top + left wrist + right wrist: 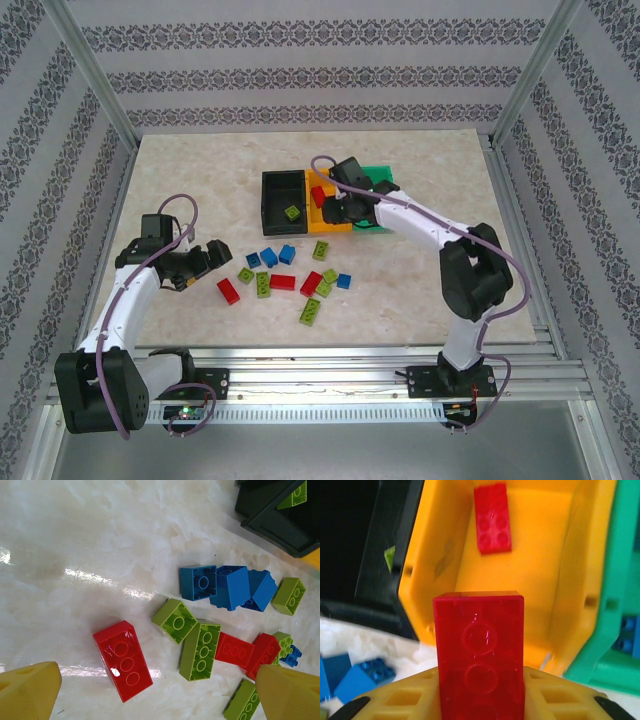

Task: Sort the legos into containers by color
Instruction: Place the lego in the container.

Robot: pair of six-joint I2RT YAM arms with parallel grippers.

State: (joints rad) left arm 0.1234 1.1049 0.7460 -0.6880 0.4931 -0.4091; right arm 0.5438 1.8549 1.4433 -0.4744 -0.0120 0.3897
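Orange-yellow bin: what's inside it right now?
One red brick lies flat in the orange-yellow bin. A second red brick, held in the right gripper, hides part of the near floor.

Bright, even light is flooding in. Glare is streaking the table point(75, 530) at nine o'clock; the near red brick point(479, 650) is blurring.

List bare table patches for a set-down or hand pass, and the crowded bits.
Free: marble table left of the black bin, beyond the left gripper; far strip behind the black bin and green bin; right side around the right arm. Crowded: loose legos just nearside of the bins.
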